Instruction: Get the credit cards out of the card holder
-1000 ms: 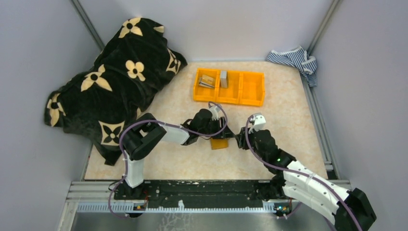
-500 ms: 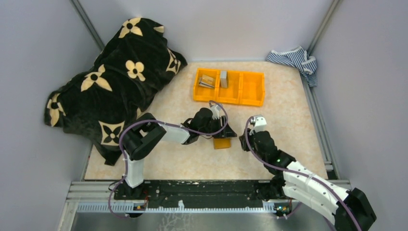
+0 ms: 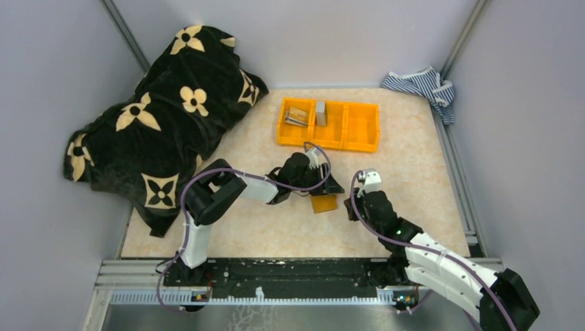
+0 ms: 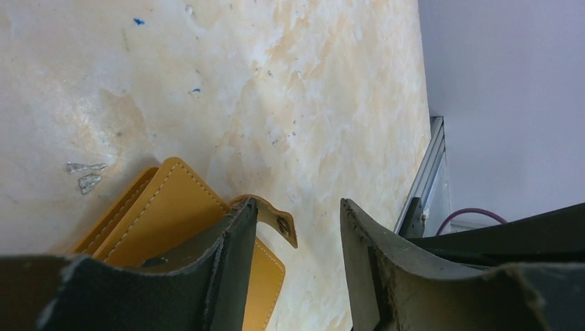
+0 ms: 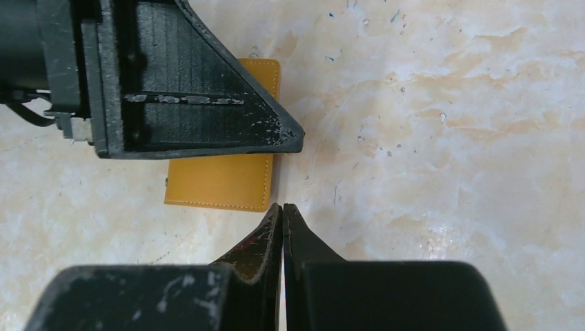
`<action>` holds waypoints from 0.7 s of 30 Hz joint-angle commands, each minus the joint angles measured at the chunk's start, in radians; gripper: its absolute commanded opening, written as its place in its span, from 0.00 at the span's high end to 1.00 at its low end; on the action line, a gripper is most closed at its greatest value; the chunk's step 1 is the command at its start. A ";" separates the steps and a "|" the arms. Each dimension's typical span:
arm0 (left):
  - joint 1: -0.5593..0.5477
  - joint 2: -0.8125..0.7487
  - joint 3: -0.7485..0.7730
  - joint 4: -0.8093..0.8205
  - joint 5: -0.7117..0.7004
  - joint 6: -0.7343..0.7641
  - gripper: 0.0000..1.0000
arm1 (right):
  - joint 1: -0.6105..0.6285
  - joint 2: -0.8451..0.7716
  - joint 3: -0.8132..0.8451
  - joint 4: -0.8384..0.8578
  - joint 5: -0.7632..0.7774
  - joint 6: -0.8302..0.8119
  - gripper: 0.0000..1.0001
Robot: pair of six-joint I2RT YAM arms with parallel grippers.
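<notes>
The card holder [image 3: 323,203] lies folded flat on the table [image 3: 407,172] near its middle, its snap tab [image 4: 279,224] sticking out loose. The left gripper [image 4: 296,207] hangs over it, jaws apart and grasping nothing. The right gripper [image 5: 283,207] is just beside its corner, clenched empty

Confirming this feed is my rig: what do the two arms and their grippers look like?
The left arm and right arm have white link shells, black joints and a thin purple cable looping along each. A small green light glows on the right arm. The left gripper and right gripper have matte black, wedge-shaped fingers, scuffed pale at the edges.
</notes>
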 commanded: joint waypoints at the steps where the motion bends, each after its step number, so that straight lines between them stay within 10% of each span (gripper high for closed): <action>1: -0.006 0.024 0.029 0.034 0.007 -0.021 0.46 | -0.005 -0.026 -0.005 0.068 -0.035 -0.002 1.00; 21: -0.004 0.045 0.021 0.025 0.002 -0.042 0.46 | -0.005 0.381 -0.071 0.664 -0.099 0.033 1.00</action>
